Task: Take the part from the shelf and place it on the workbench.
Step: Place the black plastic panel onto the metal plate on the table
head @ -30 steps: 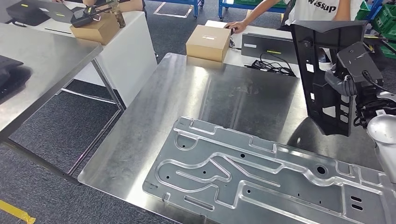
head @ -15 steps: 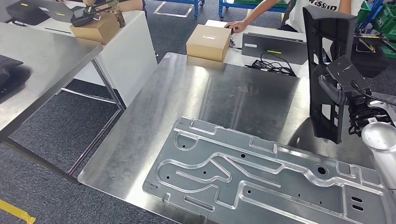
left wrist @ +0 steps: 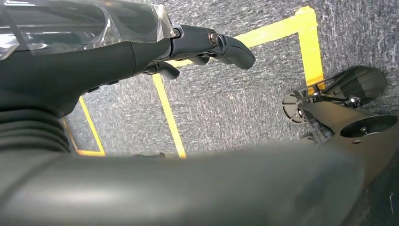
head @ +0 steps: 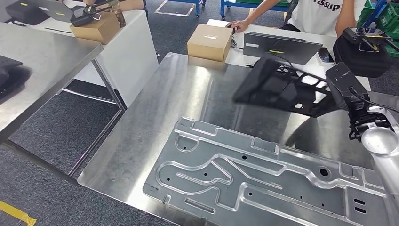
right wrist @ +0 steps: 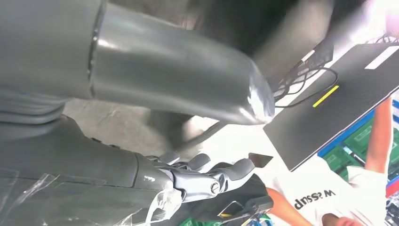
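- Right hand [head: 346, 92] grips the black part [head: 282, 87] at its right end; part is tilted almost flat and blurred, hanging over the far right area of the workbench [head: 188, 94], not touching it.
- Room: bare steel stretches under and to the left of the part, up to the far edge; the near half of the bench is taken by 1 big stamped metal panel [head: 263, 174], which runs off the near and right edges.
- Just past the far edge: 1 cardboard box [head: 209, 42], 1 dark laptop [head: 282, 47] w/ cables beside it, and a person in a white shirt [head: 320, 9] whose hand rests by the box.
- Left of the bench: a carpet gap, then 2 more tables; a second cardboard box [head: 94, 29] sits on the far white one.
- Right wrist view: fingers [right wrist: 221, 176] curled in, a blurred dark mass above them; contact w/ the part can't be made out there. Head view shows the hold.
- Left wrist view: left hand [left wrist: 207, 44] hangs over grey carpet w/ yellow tape lines [left wrist: 167, 113]; fingers loosely bent, apart, holding nothing.
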